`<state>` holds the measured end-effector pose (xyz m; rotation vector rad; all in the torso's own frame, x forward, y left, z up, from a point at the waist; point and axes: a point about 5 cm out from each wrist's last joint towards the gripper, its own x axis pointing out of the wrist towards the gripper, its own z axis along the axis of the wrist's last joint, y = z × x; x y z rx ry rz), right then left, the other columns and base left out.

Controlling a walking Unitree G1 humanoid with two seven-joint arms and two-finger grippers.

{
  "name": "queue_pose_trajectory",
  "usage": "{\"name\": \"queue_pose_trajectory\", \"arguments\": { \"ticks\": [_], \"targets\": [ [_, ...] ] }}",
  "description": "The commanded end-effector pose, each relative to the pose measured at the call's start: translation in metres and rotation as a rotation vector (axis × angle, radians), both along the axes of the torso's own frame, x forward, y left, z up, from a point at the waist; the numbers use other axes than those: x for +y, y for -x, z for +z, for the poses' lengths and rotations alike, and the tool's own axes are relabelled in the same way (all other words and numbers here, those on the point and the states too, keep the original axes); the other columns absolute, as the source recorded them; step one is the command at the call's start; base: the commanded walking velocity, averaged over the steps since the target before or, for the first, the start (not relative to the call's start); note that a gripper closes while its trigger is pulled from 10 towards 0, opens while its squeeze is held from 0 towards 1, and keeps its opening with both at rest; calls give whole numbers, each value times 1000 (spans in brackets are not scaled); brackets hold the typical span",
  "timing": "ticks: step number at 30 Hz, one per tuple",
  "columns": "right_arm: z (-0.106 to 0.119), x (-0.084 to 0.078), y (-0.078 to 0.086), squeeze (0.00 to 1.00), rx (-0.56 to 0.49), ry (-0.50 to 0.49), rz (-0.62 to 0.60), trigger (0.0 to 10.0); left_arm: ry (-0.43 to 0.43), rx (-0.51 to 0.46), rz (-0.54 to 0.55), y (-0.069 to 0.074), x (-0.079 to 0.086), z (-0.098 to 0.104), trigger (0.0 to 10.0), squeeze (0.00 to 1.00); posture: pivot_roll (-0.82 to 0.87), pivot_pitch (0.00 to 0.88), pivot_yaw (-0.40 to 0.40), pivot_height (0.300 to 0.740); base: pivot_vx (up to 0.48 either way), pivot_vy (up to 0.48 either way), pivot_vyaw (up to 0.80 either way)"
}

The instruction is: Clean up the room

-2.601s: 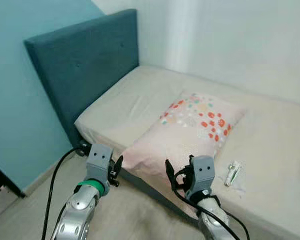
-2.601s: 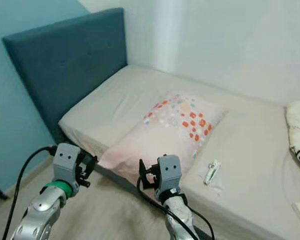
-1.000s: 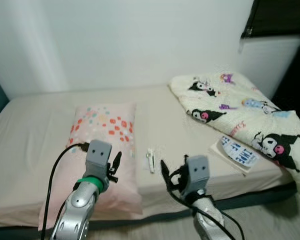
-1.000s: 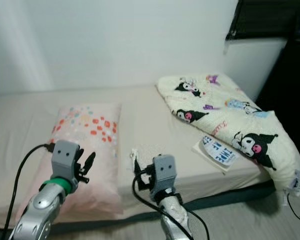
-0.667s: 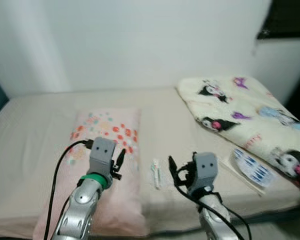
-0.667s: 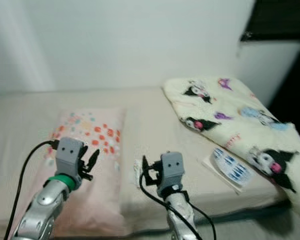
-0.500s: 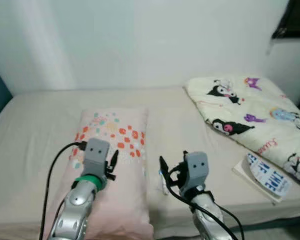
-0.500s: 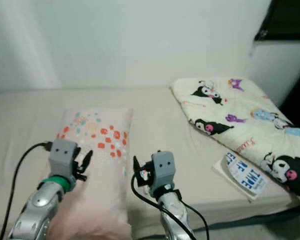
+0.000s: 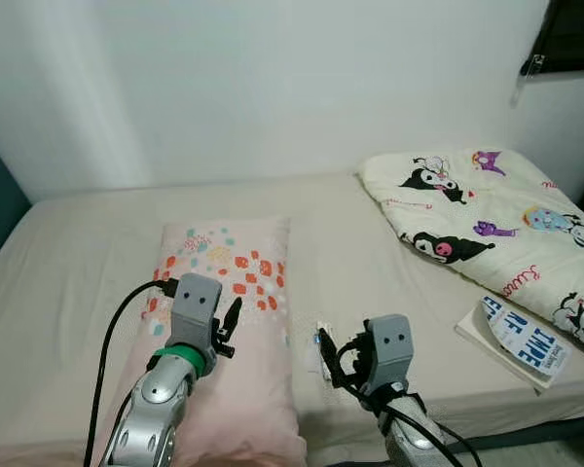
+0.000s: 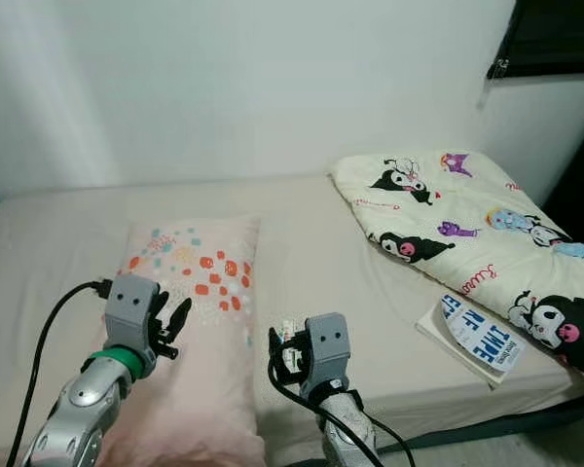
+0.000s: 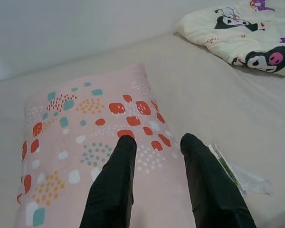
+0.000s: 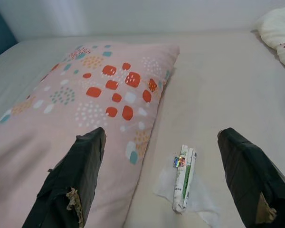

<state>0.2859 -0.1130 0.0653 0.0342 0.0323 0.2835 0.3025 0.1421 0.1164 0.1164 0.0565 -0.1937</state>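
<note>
Both hands open and empty, the left hand [image 11: 154, 183] and right hand [image 12: 164, 183] hover over the bed [image 9: 68, 243]; the wrapper [image 12: 184, 178] lies beside the pillow [image 9: 229, 292], cleanup apparently barely begun.

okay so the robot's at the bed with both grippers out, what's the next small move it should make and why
Probably ease the right gripper forward and down onto the small wrapper. It lies loose on the mattress just beside the pillow, directly between that gripper's wide-open fingers, and looks like the nearest bit of litter. The left gripper hovers open over the pillow and can wait.
</note>
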Motion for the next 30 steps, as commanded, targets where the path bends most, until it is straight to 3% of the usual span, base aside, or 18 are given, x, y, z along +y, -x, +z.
{"name": "queue_pose_trajectory", "arguments": {
  "ticks": [1, 10, 30],
  "targets": [
    [-6, 3, 3, 0, 20, 18, 3, 10000, -15, 30, 0, 2, 2, -6, 10000, 0, -112, 14, 127, 716, 0, 0, 0],
    [0, -1, -2, 0, -11, 37, -65, 10000, -23, 33, 11, 1, 5, -7, 10000, 0, -104, 19, 124, 716, 0, 0, 0],
    [1, -1, -4, 0, -25, 23, -87, 10000, -33, 26, 4, -2, 6, -4, 10000, 0, -105, 15, 137, 651, 0, 0, 0]
  ]
}}
